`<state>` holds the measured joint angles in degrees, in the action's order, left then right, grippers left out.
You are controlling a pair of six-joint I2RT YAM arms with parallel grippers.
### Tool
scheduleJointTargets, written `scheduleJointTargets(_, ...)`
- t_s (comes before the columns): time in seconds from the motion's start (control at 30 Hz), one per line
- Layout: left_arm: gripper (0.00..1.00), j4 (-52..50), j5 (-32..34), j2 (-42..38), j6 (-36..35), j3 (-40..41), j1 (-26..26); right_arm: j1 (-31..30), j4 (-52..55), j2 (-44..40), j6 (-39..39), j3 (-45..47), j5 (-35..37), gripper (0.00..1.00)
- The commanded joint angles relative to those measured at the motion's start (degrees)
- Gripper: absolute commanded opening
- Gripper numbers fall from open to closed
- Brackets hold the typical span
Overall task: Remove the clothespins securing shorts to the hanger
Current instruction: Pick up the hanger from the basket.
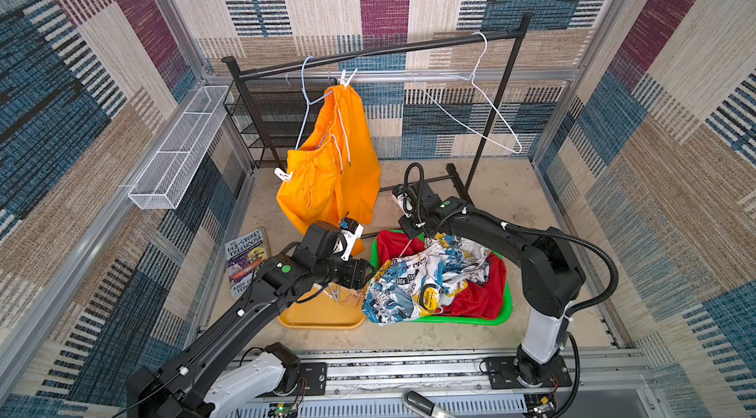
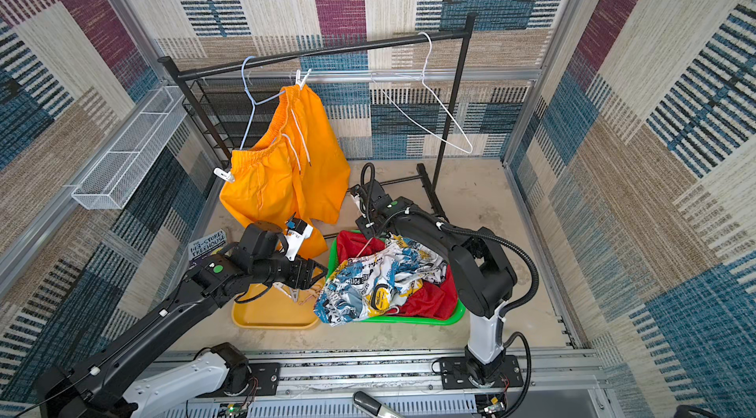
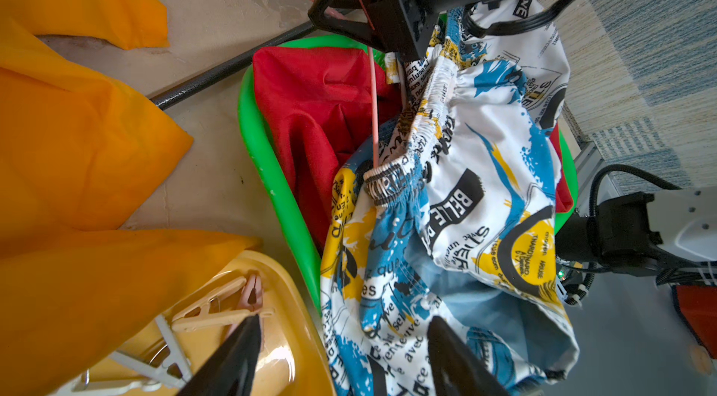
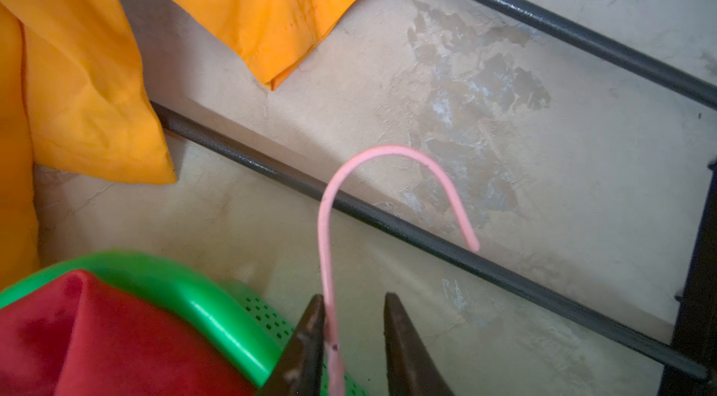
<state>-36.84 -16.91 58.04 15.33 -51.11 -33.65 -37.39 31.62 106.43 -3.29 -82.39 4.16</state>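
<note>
Orange shorts (image 1: 327, 166) hang from a pale wire hanger (image 1: 306, 109) on the rail. One white clothespin (image 1: 347, 78) clips them at the top and another (image 1: 283, 175) at the lower left. Printed shorts (image 1: 425, 285) lie over red shorts (image 1: 478, 297) in the green basket (image 1: 505, 305). A pink hanger (image 4: 329, 219) sticks out of that pile. My right gripper (image 4: 354, 297) stands round its hook stem, which touches one finger while a gap remains at the other. My left gripper (image 3: 345, 318) is open over the tray rim and the printed shorts. Loose clothespins (image 3: 209, 308) lie in the yellow tray (image 1: 319, 319).
A black garment rack (image 1: 368, 53) spans the back, with an empty white hanger (image 1: 482, 100) on it. Its base bars (image 4: 388, 223) cross the floor by the basket. A black mesh shelf (image 1: 270, 121), a white wire basket (image 1: 180, 158) and a book (image 1: 245, 262) are on the left.
</note>
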Motion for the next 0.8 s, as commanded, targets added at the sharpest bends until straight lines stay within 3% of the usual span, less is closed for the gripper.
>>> scheduleJointTargets(0.0, 0.72, 0.5, -0.5, 0.1, -1.1, 0.0, 0.0, -0.1, 0.4, -0.2, -0.5, -1.2, 0.8, 0.23)
scheduleJointTargets(0.43, 0.72, 1.0, 0.5, 0.4, -0.7, -0.3, 0.0, -0.1, -5.6, -9.3, 1.2, 2.7, 2.8, 0.03)
scheduleJointTargets(0.77, 0.72, 3.4, -1.4, -0.1, 0.2, -0.3, -0.1, -0.1, -16.7, -23.2, 3.5, 14.3, 4.7, 0.0)
